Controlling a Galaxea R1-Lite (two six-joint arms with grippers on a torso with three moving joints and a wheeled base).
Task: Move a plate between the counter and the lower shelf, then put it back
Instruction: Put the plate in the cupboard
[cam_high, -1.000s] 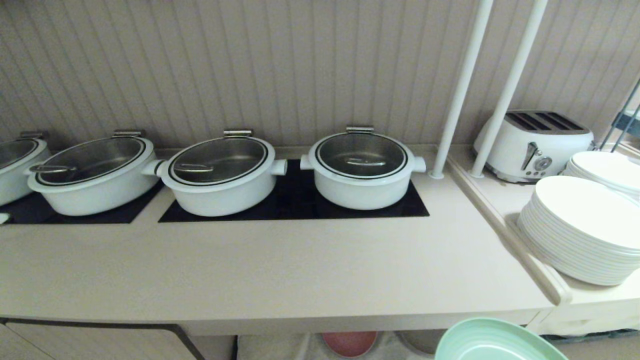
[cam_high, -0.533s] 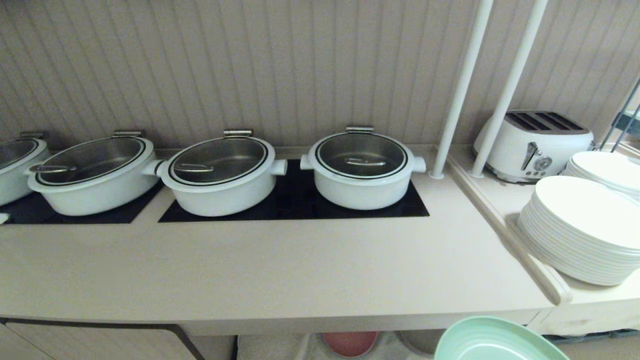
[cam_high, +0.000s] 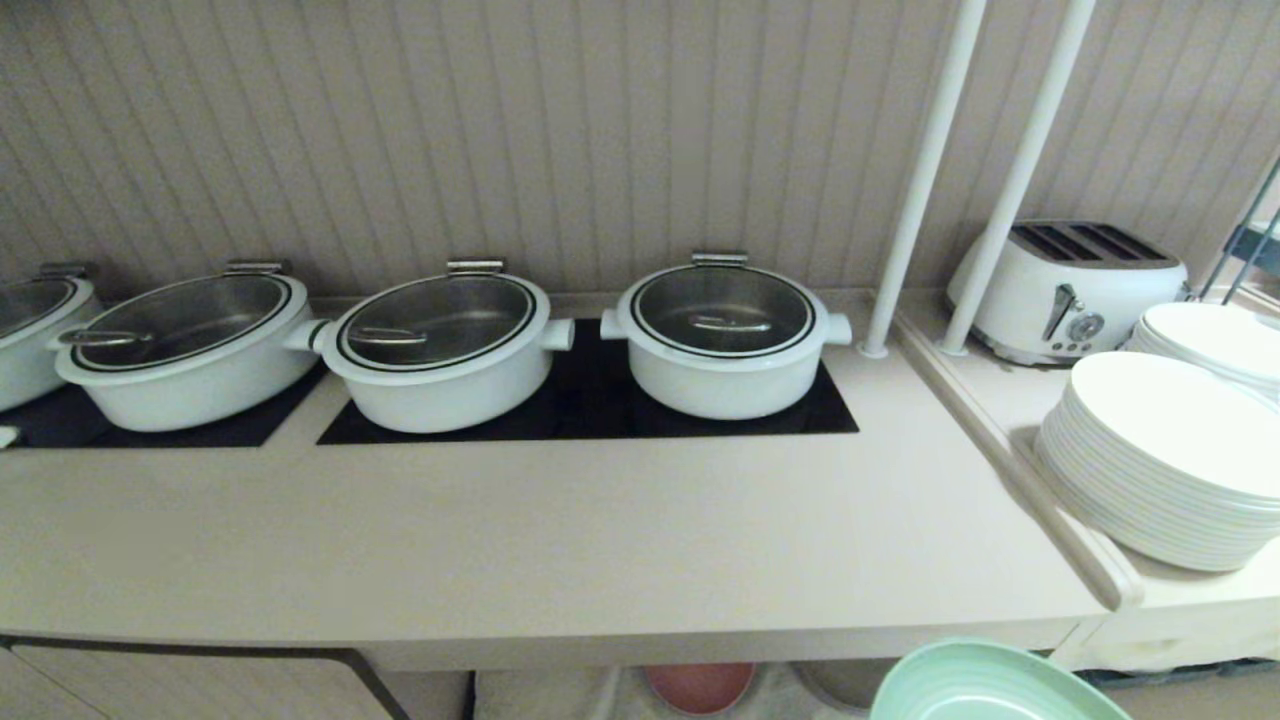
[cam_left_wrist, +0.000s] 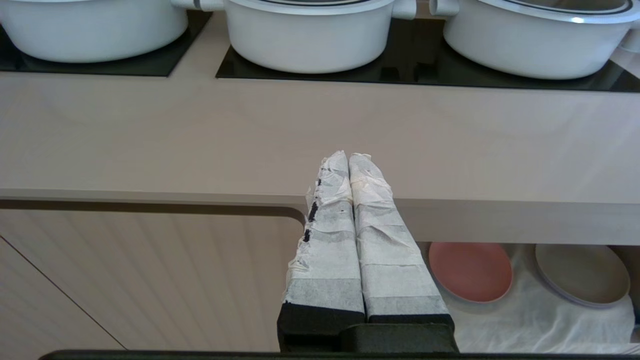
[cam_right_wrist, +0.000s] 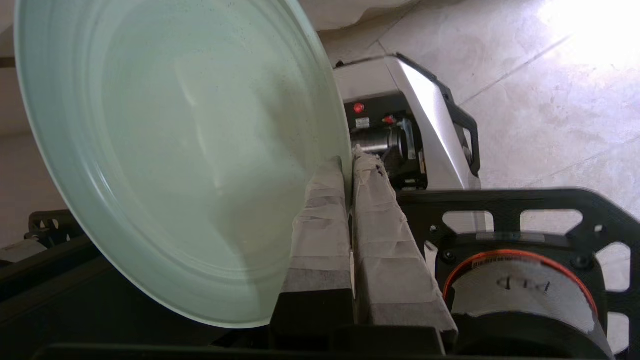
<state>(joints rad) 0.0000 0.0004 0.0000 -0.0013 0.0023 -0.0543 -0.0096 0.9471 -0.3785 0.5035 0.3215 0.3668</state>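
Note:
The mint-green plate (cam_right_wrist: 175, 150) hangs in the air, its rim pinched between the taped fingers of my right gripper (cam_right_wrist: 349, 162), which is shut on it. In the head view the plate (cam_high: 985, 690) shows at the bottom right, in front of and below the counter (cam_high: 560, 540) edge. The lower shelf (cam_left_wrist: 530, 320), lined with white cloth, opens under the counter. My left gripper (cam_left_wrist: 348, 156) is parked in front of the counter edge, shut and empty.
Several white lidded pots (cam_high: 722, 340) stand on black cooktop panels (cam_high: 590, 415) at the back. White stacked plates (cam_high: 1170, 460) and a toaster (cam_high: 1070, 290) sit on the raised ledge at right. A pink plate (cam_left_wrist: 470, 271) and a beige plate (cam_left_wrist: 582, 274) lie on the shelf cloth.
The plate has sunk very slightly at the bottom of the head view; the rest is unchanged.

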